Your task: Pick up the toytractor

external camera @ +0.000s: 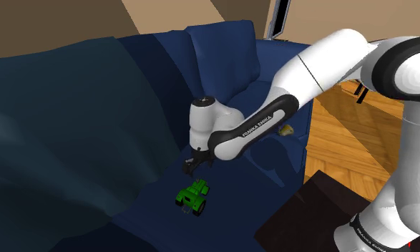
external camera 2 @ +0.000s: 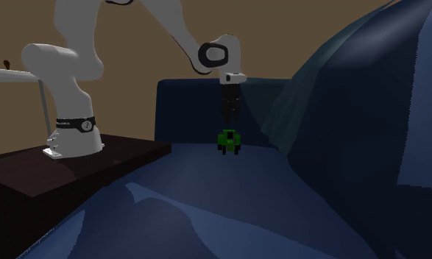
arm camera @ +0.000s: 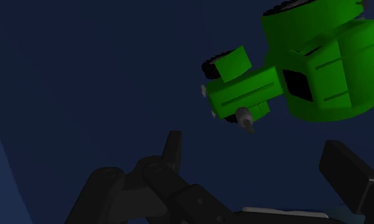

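A green toy tractor with black wheels stands on the dark blue sofa seat. My black gripper hangs just above it, pointing down, and does not touch it. In the second exterior view the gripper sits directly over the tractor with a small gap between them. The wrist view has the tractor ahead of the fingers and off to one side of the gripper. Both fingers stand apart with nothing between them.
The sofa's backrest rises on the shoulder view's left, and a blue cushion and armrest lie behind the arm. My dark stand borders the seat at lower right, beside a wooden floor.
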{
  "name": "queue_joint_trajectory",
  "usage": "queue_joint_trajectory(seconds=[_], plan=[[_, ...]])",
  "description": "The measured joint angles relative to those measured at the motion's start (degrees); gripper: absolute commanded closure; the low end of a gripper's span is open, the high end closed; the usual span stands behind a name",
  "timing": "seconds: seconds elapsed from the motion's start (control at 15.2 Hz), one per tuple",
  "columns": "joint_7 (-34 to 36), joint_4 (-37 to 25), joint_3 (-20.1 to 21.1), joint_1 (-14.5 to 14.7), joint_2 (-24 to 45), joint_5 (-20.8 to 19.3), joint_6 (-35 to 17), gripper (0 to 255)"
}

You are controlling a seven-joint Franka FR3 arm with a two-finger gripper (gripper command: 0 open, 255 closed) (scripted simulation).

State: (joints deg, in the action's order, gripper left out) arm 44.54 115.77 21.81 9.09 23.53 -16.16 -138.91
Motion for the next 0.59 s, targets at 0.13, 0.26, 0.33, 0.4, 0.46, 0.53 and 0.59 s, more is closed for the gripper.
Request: queue_joint_trajectory(seconds=[0.13, 0.26, 0.33, 0.4, 0.46, 0.53, 0.59], plan=[[1.3, -1.2, -0.7, 1.0, 2.5, -1.4, -1.2, 0], [1.8, -1.2, -1.2, 1.4, 3.7, -2.1, -2.4, 0], [2.2, -1.4, -1.5, 1.7, 4.4, -2.5, -2.9, 0], [2.4, -1.3, -1.7, 1.8, 4.9, -2.8, -3.5, 0], [2.6, -1.4, -2.0, 1.9, 5.5, -3.1, -4.0, 0], [2.8, -1.4, -2.2, 2.1, 6.0, -3.4, -4.4, 0], [2.9, -1.4, -2.3, 2.2, 6.2, -3.5, -4.5, 255]])
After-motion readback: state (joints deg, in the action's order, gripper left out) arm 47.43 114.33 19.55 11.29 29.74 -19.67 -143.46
